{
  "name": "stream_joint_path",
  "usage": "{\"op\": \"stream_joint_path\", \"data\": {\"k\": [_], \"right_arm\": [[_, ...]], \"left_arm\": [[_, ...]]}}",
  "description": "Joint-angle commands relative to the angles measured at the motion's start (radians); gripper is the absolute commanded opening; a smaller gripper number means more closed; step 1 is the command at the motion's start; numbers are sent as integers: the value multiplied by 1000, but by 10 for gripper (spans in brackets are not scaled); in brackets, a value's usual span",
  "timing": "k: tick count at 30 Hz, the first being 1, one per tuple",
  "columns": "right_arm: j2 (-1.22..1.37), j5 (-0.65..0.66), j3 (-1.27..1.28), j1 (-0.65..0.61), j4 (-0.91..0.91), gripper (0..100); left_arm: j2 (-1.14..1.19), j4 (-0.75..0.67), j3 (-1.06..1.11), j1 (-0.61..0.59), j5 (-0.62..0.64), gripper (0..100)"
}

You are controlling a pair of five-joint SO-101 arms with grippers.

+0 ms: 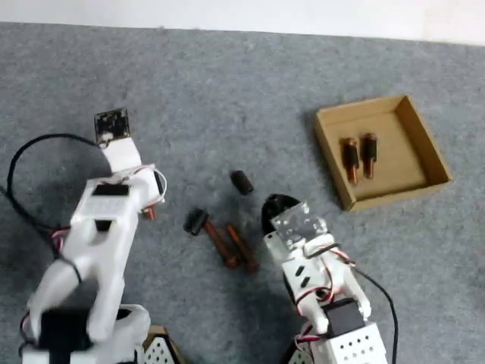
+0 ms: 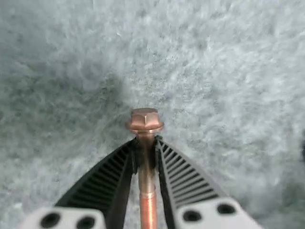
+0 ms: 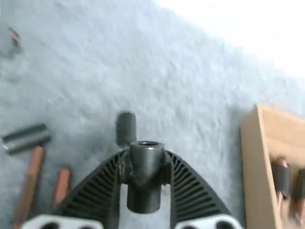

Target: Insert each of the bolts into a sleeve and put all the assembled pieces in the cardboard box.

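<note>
**A:** What is each arm holding?

**B:** The left gripper [image 2: 146,140] is clamped on a copper bolt [image 2: 147,167]. The shank runs back between the fingers toward the wrist, and the hex head sits just past the fingertips. The right gripper [image 3: 145,155] is closed around a black sleeve [image 3: 144,174], which also lies along the fingers. Its open bore faces outward, past the tips.

**A:** So both long axes follow the fingers. Do they line up with each other?

**B:** Not yet. In the high view the two grippers are well apart. Two more bolts [image 1: 231,245] and a loose sleeve [image 1: 195,221] lie on the grey mat [image 1: 227,91] between them. Another loose sleeve [image 1: 242,182] lies just ahead of the right fingertips.

**A:** What does the join depend on?

**B:** I'd say it depends on which end of the bolt meets the bore. The head leads out of the left fingers, and the shank's other end runs off toward the wrist, so I can't tell how much of it is free. That end has to face the sleeve's mouth, with both axes on one line.

**A:** And the box?

**B:** The cardboard box [image 1: 333,163] lies off to the outer side of the right fingers and already holds two assembled pieces [image 1: 360,158]. The right arm is the nearer one for the drop.
</note>
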Motion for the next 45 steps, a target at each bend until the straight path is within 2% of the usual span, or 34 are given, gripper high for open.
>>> {"op": "stream_joint_path", "data": {"k": [1,4,8,14,17,21,24,30,35,40,45], "right_arm": [[-54,-3,128,-67,-1,4],[-54,-2,128,-88,-8,4],[-54,-2,128,-125,-5,4],[-54,-3,128,-236,-8,4],[-54,-2,128,-239,-8,4],[-54,-2,128,-242,-8,4],[-54,-2,128,-237,-8,4],[-54,0,128,-236,-8,4],[-54,0,127,-236,-8,4],[-54,63,127,-205,-8,4],[-54,64,127,-199,-8,4]], "left_arm": [[-173,-32,25,22,57,5],[-309,-31,65,48,118,5],[-513,-52,130,90,132,5],[-817,-236,344,176,132,5],[-1003,-269,437,223,146,5],[-1279,-267,533,305,281,5],[-1458,-269,613,397,244,7],[-1422,-270,638,572,203,8],[-1443,-270,656,585,204,8],[-1443,-267,676,585,292,8],[-1443,-267,676,578,299,8]]}}
